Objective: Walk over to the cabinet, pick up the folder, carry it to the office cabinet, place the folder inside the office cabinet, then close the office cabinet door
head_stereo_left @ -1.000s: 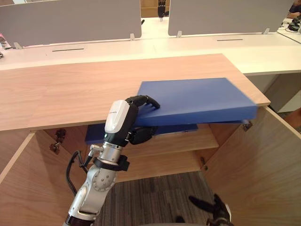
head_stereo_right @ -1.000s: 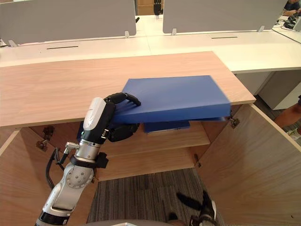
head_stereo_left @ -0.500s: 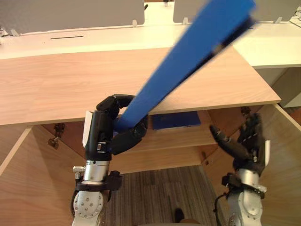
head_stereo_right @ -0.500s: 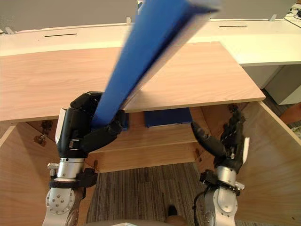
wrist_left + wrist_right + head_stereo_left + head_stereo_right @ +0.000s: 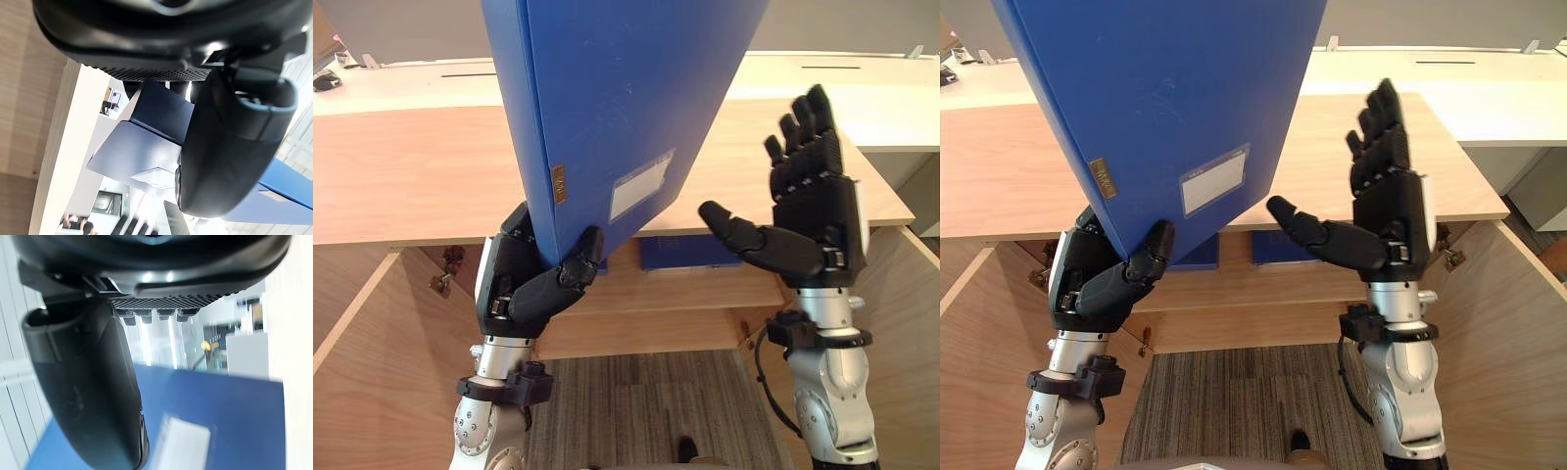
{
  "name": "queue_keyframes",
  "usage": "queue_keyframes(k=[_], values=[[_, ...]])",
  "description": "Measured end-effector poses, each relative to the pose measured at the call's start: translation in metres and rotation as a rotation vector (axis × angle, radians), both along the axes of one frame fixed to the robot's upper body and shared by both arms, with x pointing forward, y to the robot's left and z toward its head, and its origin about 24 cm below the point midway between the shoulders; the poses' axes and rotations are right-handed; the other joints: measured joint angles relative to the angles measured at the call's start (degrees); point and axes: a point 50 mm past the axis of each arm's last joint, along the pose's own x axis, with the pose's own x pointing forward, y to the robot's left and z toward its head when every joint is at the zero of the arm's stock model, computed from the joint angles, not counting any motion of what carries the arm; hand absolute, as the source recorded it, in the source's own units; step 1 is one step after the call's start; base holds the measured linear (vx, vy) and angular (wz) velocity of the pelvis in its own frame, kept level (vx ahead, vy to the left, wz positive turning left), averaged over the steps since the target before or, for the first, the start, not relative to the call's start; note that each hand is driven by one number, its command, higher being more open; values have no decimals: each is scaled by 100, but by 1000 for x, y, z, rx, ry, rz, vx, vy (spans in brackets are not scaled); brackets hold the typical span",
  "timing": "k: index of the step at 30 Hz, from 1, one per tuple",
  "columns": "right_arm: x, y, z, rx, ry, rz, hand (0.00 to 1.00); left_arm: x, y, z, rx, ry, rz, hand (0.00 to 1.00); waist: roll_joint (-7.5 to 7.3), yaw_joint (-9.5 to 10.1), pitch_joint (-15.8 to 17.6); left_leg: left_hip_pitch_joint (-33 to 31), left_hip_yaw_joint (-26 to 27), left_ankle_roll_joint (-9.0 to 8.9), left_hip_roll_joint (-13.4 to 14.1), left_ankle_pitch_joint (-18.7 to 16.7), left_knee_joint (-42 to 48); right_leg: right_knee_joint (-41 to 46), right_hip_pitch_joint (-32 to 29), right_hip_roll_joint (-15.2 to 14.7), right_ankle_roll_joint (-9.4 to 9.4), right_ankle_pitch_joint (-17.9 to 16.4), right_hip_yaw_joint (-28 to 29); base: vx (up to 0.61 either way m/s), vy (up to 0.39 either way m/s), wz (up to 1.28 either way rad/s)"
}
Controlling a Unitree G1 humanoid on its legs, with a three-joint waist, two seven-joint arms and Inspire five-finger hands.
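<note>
The blue folder (image 5: 607, 98) is held up in the air above the open office cabinet, almost upright and leaning a little. Its low corner is gripped by the left hand (image 5: 533, 294), with the fingers curled tight round it. A white label (image 5: 641, 183) is seen on its flat side.

The right hand (image 5: 813, 220) is held near the folder but apart from it. Its fingers are straight and spread, and nothing is held in it.

The folder looks stiff and hard, like a thin box, and its smooth sides may be slippery. With one corner gripped, it is likely to tip. A second hold on the free edge is probably needed.

Below, another blue folder (image 5: 690, 253) is seen on the shelf (image 5: 724, 294), under the wooden cabinet top (image 5: 411, 186).
</note>
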Motion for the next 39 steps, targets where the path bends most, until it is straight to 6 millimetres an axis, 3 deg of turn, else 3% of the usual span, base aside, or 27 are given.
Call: queue_keyframes(k=[6, 15, 16, 21, 27, 32, 33, 39], values=[[18, 7, -19, -98, 109, 110, 100, 2, -5, 1, -5, -7, -130, 0, -1, 31, -3, -13, -25, 1, -2, 2, 14, 5, 6, -7, 1, 2, -26, -48, -39, 2], [44, 3, -16, -156, 137, 130, 100, 7, -6, 5, -122, -7, -220, 0, 0, 71, -25, -12, -106, 12, -8, 13, 15, 6, 48, -24, 1, 3, -123, -43, -37, 5], [45, 2, -14, -159, 131, 131, 0, 7, -7, 6, -125, -7, -229, 0, 1, 93, -27, -13, -110, 14, -9, 14, 14, 6, 49, -25, 1, 3, -129, -41, -35, 5], [49, 2, -11, -145, 125, 175, 0, 10, -9, 5, -179, 1, -261, 0, 4, 145, -38, -12, -153, 21, -17, 20, 11, 6, 74, -38, 1, 3, -167, -45, -37, 5], [55, -9, -21, -82, 192, 185, 0, 15, -6, -7, -187, 46, -259, 0, 7, 149, -136, -13, -196, 43, -48, 37, -21, 6, 83, -63, 1, 3, -193, -42, -30, 4], [53, -5, -20, -82, 176, 223, 0, 19, 4, -15, -188, 64, -197, 0, 16, 146, -144, -26, -224, 48, -64, 47, -25, 6, 80, -78, 1, 3, -198, -46, -31, 2], [51, 0, -18, -68, 156, 249, 0, 21, 8, -19, -197, 77, -171, 100, 16, 146, -144, -33, -230, 47, -64, 51, -25, 6, 74, -78, 1, 3, -200, -48, -35, 2], [51, 1, -13, 55, 107, 175, 0, 20, 13, -27, -124, 93, -79, 100, 13, 200, -154, -82, -330, 59, -83, 64, -24, 7, 74, -102, 1, 3, -278, -43, -36, 8]])
